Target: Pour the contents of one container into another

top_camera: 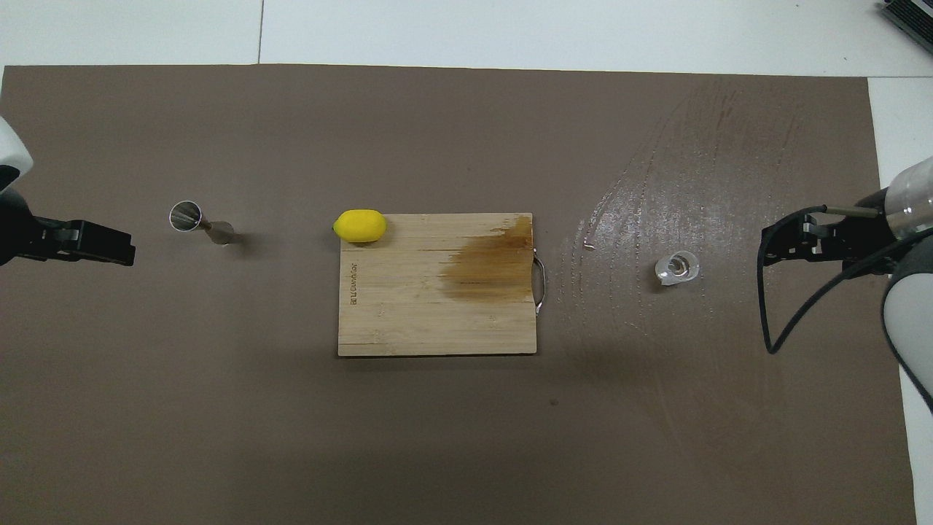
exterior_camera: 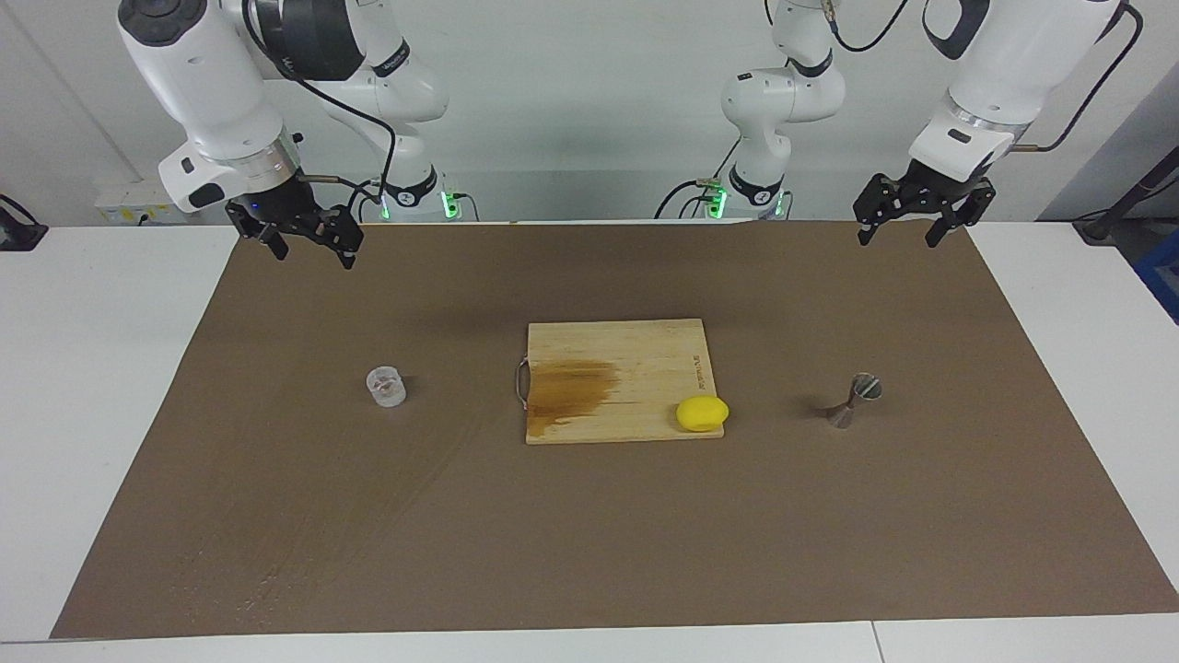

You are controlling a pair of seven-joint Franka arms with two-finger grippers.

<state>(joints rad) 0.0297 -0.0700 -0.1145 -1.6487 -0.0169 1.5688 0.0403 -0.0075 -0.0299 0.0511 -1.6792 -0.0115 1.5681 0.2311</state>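
The small clear cup stands upright on the brown mat toward the right arm's end of the table; it also shows in the overhead view. The silvery hourglass jigger stands on the mat toward the left arm's end, and also shows in the overhead view. My right gripper hangs open and empty, high over the mat's right side, well away from the cup; it shows in the overhead view. My left gripper hangs open and empty, high over the mat's left side; it shows in the overhead view.
A wooden cutting board with a dark stain and a metal handle lies at the mat's middle. A yellow lemon sits on the board's corner toward the jigger. Wet streaks mark the mat around the cup.
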